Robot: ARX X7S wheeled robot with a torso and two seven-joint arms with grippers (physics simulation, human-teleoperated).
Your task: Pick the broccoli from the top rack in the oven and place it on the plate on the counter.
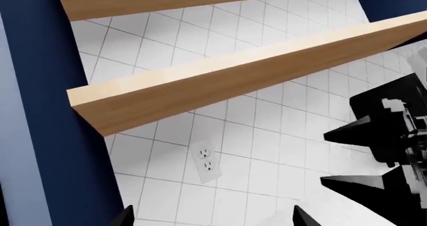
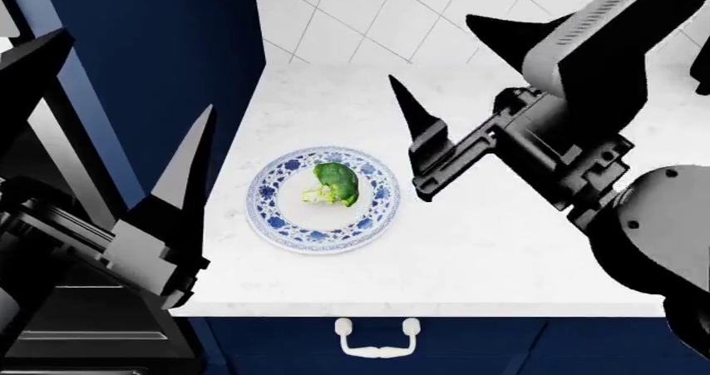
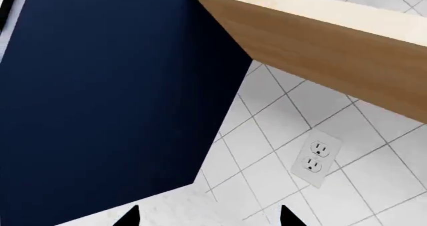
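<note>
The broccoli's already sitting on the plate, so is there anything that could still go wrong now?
A few things, perhaps. The right gripper hangs open just beside the plate; a careless sweep might nudge it. The broccoli lies loose, so a bump could roll it onto the counter. The plate also sits fairly near the counter's front edge, and the left gripper is close on that side, so a knock could push it off.
</note>
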